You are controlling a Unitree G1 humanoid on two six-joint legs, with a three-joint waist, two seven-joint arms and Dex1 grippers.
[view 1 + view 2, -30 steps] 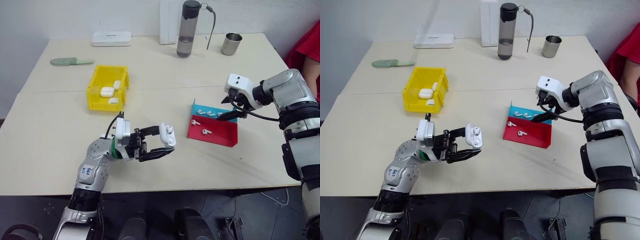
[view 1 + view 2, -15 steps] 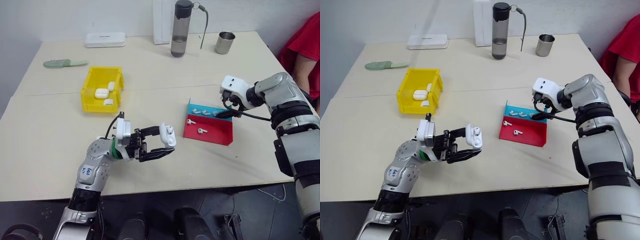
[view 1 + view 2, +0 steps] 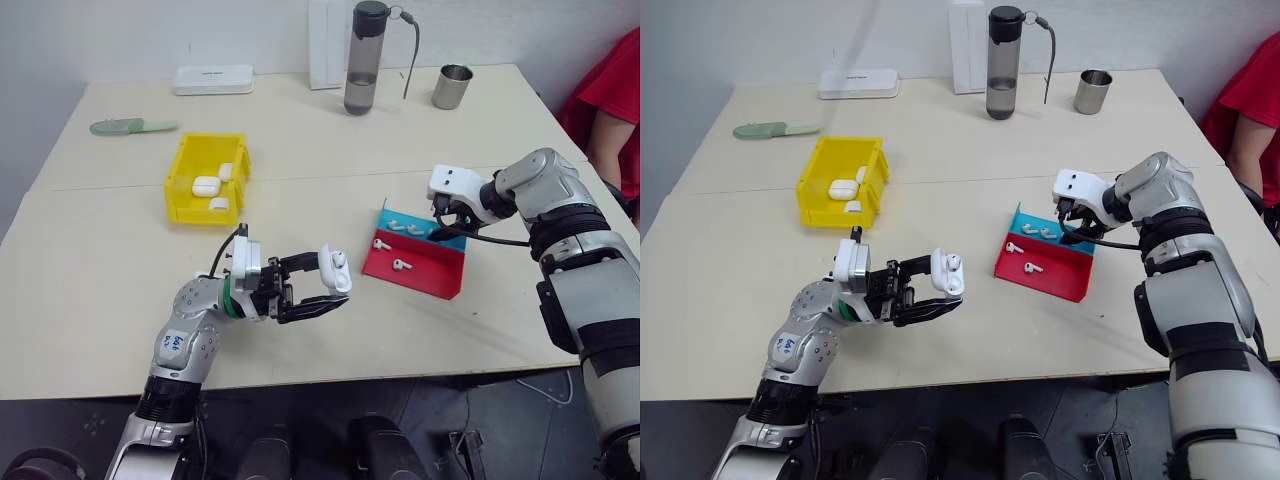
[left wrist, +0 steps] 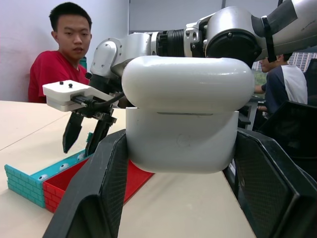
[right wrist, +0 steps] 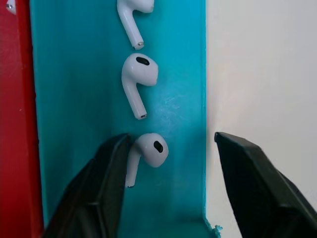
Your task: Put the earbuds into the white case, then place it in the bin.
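- The right gripper (image 5: 166, 186) hangs over the blue half of the red and blue tray (image 3: 425, 278), fingers part-open; one finger (image 5: 101, 186) is still above the nearest earbud (image 5: 148, 151), the other stands outside the tray's blue wall over the table (image 3: 100, 260); nothing is pinched between them yet.
- Two more earbuds (image 5: 136, 82) lie in a row further along the blue strip, just apart from one another; the head views show another pair in the red half.
- Handling, as a judgement: each bud is tiny, light, hard and glossy — it will likely skid or flip under a slanted squeeze; the bulbous head looks the better hold, since the thin stem could roll away; with the wall sitting between the fingers, closing as they stand may pinch the wall rather than the bud.
- The left gripper (image 3: 325, 290) is clamped on the white case (image 3: 335, 271), lid hinged open, held above the table's near part, well apart from the tray; the left wrist view shows the fingers bearing on the smooth rounded body below the lid seam.
- The case is rigid, light and slick; it sits out at the fingertips, which seems secure enough.
- The bin (image 3: 207, 178) stands further back on the robot's left, with several closed cases inside.
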